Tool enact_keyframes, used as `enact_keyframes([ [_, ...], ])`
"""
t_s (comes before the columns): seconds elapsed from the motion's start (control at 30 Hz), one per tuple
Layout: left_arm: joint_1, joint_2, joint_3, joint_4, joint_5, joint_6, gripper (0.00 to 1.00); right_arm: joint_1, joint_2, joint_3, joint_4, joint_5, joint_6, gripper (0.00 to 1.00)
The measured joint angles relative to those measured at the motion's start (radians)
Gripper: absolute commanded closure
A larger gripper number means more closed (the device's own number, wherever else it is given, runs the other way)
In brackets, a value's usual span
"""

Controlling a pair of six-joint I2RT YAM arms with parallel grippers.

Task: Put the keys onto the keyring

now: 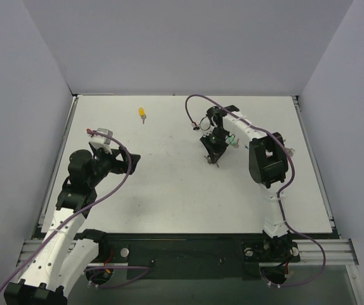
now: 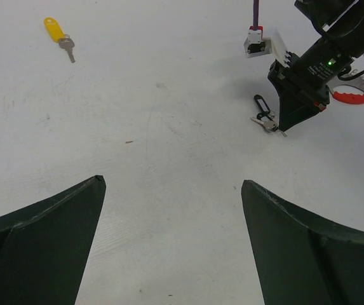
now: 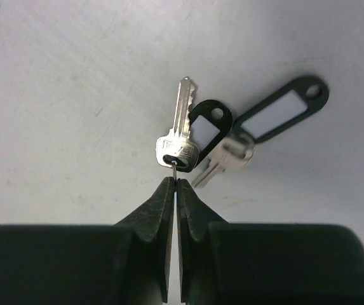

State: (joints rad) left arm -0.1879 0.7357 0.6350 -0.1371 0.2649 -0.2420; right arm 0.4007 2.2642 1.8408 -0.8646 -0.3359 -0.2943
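Pinching the thin metal loop at the head of a silver key, the right fingers are pressed tight together, with their tips down at the white surface. The key's blade points straight away from them. A black-rimmed tag with a pale insert sits just behind the key, touching or overlapping its head. Just beside the silver key, to its right in the right wrist view, lie a second key and a second black-rimmed tag, both blurred. I cannot tell whether the silver key is raised off the surface. The keyring, a red loop with a pale piece on it, lies flat near the silver key but not touching it, on the other side of the right arm as the left wrist sees it. A yellow key, yellow head and silver blade, lies alone well apart from the silver key, toward the far left of the surface. The left fingers are spread wide with nothing between them, well apart from the silver key and aimed its way.
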Motion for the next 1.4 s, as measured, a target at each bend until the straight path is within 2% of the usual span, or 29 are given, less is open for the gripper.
enact_keyframes([
  [0.03, 0.0, 0.0, -0.001, 0.005, 0.013, 0.0, 0.06, 0.0, -0.024, -0.022, 0.001, -0.008, -0.017, 1.0],
  [0.1, 0.0, 0.0, -0.003, 0.022, 0.055, 0.0, 0.11, 0.0, -0.091, -0.075, -0.006, -0.03, -0.056, 1.0],
  [0.2, -0.001, 0.0, -0.017, 0.082, 0.146, -0.012, 0.14, 0.002, -0.235, -0.162, -0.029, -0.068, -0.138, 1.0],
  [0.33, -0.045, -0.016, -0.084, 0.239, 0.276, -0.063, 0.17, 0.021, -0.496, -0.295, -0.064, -0.137, -0.3, 1.0],
  [0.43, -0.167, -0.055, -0.151, 0.353, 0.296, -0.074, 0.3, 0.053, -0.679, -0.385, -0.087, -0.196, -0.414, 1.0],
  [0.57, -0.433, -0.071, -0.171, 0.455, 0.245, -0.02, 0.42, 0.114, -0.86, -0.483, -0.139, -0.296, -0.586, 1.0],
  [0.7, -0.722, 0.004, -0.172, 0.561, 0.107, 0.068, 0.51, 0.151, -0.898, -0.525, -0.199, -0.39, -0.727, 1.0],
  [0.87, -0.932, 0.196, -0.175, 0.653, -0.06, 0.159, 0.61, 0.163, -0.901, -0.577, -0.237, -0.468, -0.869, 1.0],
  [1.1, -1.011, 0.38, -0.18, 0.739, -0.185, 0.222, 0.65, 0.163, -0.94, -0.636, -0.3, -0.55, -1.065, 1.0],
  [1.4, -1.051, 0.478, -0.18, 0.843, -0.227, 0.252, 0.66, 0.157, -0.945, -0.652, -0.317, -0.59, -1.152, 1.0],
])
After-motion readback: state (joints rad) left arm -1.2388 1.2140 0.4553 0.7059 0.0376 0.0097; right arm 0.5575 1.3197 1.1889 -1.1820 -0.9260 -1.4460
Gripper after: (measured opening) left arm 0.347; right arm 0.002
